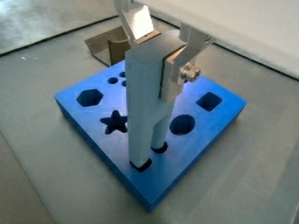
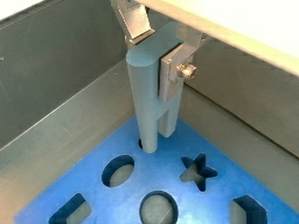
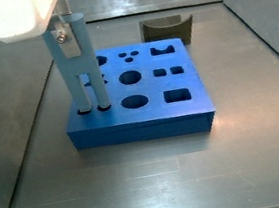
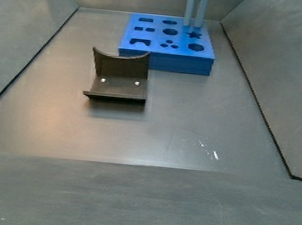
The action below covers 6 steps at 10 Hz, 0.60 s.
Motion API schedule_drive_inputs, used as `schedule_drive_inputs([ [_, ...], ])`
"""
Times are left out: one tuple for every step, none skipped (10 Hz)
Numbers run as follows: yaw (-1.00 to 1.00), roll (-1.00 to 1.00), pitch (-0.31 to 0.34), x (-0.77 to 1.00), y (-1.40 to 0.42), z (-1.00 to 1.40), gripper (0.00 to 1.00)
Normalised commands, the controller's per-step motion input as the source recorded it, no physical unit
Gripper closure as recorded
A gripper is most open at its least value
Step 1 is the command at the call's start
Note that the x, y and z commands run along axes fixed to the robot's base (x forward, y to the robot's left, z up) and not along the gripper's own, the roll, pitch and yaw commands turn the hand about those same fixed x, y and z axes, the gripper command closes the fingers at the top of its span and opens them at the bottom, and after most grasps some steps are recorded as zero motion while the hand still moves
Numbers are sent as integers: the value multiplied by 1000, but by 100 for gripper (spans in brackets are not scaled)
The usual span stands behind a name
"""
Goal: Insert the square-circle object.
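Observation:
The square-circle object [image 1: 146, 96], a slim pale blue-grey piece with two upright prongs, is held upright with its prong tips just above holes at a corner of the big blue slab [image 1: 105, 131]. It also shows in a wrist view [image 2: 149, 96] and in both side views [image 3: 77, 71] [image 4: 196, 8]. My gripper [image 1: 158, 54] is shut on the piece's upper end, silver fingers [image 2: 177, 63] pressed on both flat faces. In a side view the gripper [image 3: 62, 30] hangs above the slab's near left corner [image 3: 97, 118].
The blue slab [image 4: 168, 41] carries several shaped holes, among them a star [image 1: 114, 122] and a hexagon [image 1: 86, 97]. A dark olive block with a curved notch [image 4: 118, 78] lies on the grey floor apart from the slab. Grey walls enclose the floor.

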Motion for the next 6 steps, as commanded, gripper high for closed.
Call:
schedule_drive_inputs([
  [0, -193, 0, -66, -66, -14, 100],
  [0, -229, 0, -29, -63, 0, 100],
  [0, -201, 0, 0, -26, -51, 100],
  [-29, -107, -19, 0, 0, -117, 100],
  [0, -90, -10, 0, 0, -171, 100],
  [-146, -44, -13, 0, 0, -257, 100],
])
